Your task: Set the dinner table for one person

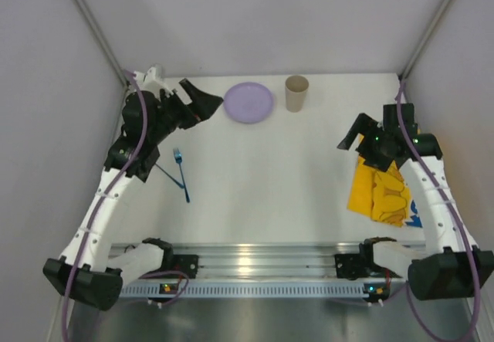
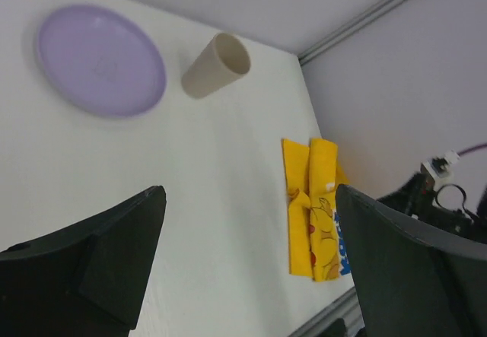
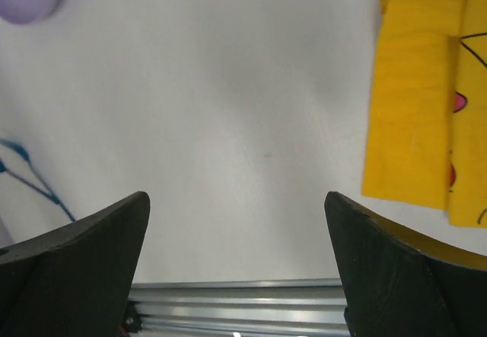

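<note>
Released and empty, left claw (image 2: 249, 230) and right claw (image 3: 237, 230); only overhead view shows whole fork (image 1: 181, 174) near the purple plate (image 1: 248, 101).

On the table (image 1: 270, 180) we see the plate (image 1: 248, 102) at the far side, with the cup (image 1: 296, 93) just beside it on the right. The fork (image 1: 181, 174) lies nearer, to the left. The folded cloth (image 1: 380, 191) lies at the right edge.
</note>
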Motion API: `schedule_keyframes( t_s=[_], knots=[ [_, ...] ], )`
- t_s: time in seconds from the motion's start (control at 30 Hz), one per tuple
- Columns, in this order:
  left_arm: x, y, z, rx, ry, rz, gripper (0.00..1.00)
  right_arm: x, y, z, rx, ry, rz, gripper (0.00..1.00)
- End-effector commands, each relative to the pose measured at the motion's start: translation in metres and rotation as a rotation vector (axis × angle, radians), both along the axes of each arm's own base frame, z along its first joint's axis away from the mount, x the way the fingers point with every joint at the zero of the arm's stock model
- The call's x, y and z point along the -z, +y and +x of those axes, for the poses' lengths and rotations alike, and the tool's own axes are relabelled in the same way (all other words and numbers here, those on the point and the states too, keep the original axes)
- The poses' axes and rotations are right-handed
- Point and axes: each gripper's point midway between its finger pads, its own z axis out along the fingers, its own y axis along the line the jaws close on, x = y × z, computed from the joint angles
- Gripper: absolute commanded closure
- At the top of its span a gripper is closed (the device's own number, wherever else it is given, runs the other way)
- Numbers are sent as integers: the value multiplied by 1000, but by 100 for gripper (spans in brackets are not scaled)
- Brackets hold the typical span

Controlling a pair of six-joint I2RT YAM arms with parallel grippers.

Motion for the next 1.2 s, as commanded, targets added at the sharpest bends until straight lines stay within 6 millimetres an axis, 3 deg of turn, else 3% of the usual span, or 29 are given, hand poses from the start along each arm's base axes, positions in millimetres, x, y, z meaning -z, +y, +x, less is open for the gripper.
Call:
schedule_keyframes(
  t_s=[0.0,0.17,0.2,0.33,0.37,0.53,0.67,0.83,1.0,1.07,1.17],
  knots=[
    [-15,17,-15,-89,-132,453,1,36,-38,2,84,165,-146,0],
    [37,1,-28,54,-6,563,1,86,-57,16,108,305,-243,0],
    [54,8,-29,17,42,587,1,92,-62,18,120,315,-268,0],
    [79,18,-35,-81,135,545,2,118,-73,26,118,381,-323,0],
    [89,17,-39,-62,163,548,2,129,-85,29,152,412,-321,0],
    [107,14,-42,-18,214,574,4,159,-92,45,160,463,-311,3],
    [110,17,-41,-21,219,609,4,186,-96,52,175,524,-311,21],
    [113,17,-39,-20,234,616,4,206,-95,56,167,553,-301,40],
    [123,14,-35,-14,259,616,4,225,-90,42,137,610,-291,91],
    [128,12,-33,-11,273,614,4,229,-88,37,127,623,-284,100],
    [131,7,-29,-3,281,598,4,234,-75,25,94,631,-262,100]
  ],
)
